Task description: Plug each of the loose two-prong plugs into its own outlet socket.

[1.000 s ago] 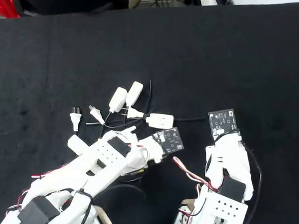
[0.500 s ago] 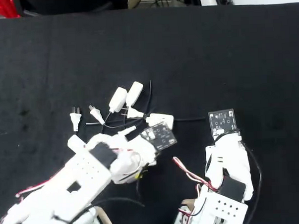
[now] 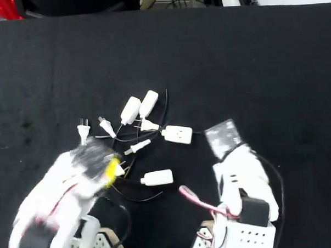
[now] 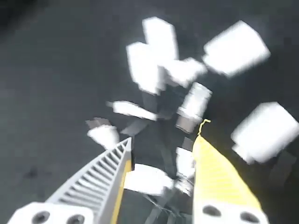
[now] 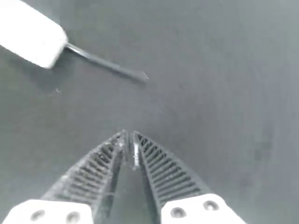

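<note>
Two-prong plugs point(image 3: 106, 126) lie loose on the black table point(image 3: 245, 60), a little left of its middle, mixed in with white outlet sockets point(image 3: 130, 110) and thin black cords point(image 3: 166, 105). The leftmost plug point(image 3: 83, 131) sits on its own, prongs pointing toward the far edge. Another plug point(image 3: 136, 147) lies slantwise in the heart of the tangle, touching no socket that I can make out. Two of the sockets lie side by side at the far end of the heap, a third socket point(image 3: 177, 134) rests at its right side, and a fourth socket point(image 3: 157, 177) lies nearest the arms, apart from the rest. The left arm point(image 3: 59, 200) is a blur at the near left of the heap, its yellow finger point(image 3: 110, 171) just beside the cords. Seen from its wrist, the left gripper point(image 4: 163, 140) stands partly open above the jumble. A white piece shows low between the fingers, too smeared to name. The right arm point(image 3: 242, 178) stands to the right of the heap, apart from the plugs. The right gripper point(image 5: 129, 138) is pinched together on nothing, tips touching, over bare table, with a white socket body point(image 5: 30, 32) and its cord lying ahead of it.
</note>
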{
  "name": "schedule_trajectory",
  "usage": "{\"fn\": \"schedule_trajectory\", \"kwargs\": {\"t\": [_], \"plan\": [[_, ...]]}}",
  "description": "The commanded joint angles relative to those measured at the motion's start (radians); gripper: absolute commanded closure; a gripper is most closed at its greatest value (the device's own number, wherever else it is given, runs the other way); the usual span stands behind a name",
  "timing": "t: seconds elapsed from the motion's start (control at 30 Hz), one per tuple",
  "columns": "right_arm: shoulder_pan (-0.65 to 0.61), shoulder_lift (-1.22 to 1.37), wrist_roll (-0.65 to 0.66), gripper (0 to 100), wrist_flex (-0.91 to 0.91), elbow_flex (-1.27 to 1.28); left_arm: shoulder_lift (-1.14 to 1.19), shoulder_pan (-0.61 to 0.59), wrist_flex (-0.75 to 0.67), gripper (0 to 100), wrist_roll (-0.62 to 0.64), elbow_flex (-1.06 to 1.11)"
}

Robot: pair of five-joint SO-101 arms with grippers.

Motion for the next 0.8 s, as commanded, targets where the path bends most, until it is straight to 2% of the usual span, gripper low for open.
{"fn": "schedule_trajectory", "kwargs": {"t": [0.0,0.13,0.27,0.33,0.43,0.67,0.77], "plan": [[-0.152,-0.031,0.040,97.7,-0.023,-0.088,-0.037,-0.285,-0.066,79,0.026,0.024],[-0.367,-0.031,0.061,97.6,-0.035,-0.084,0.040,-0.360,-0.201,79,0.026,0.166],[-0.500,-0.025,0.066,96.7,-0.035,-0.090,0.006,-0.311,-0.244,79,0.023,0.295],[-0.562,0.016,0.101,91.2,-0.035,-0.085,-0.032,-0.288,-0.244,79,0.023,0.341],[-0.632,0.154,0.196,84.5,-0.069,-0.085,-0.072,-0.295,-0.242,79,0.023,0.390],[-0.824,0.610,0.265,85.4,-0.180,-0.208,-0.061,-0.346,-0.242,79,-0.120,0.535],[-0.853,0.800,0.267,85.8,-0.252,-0.288,-0.061,-0.348,-0.244,79,-0.181,0.593]]}}
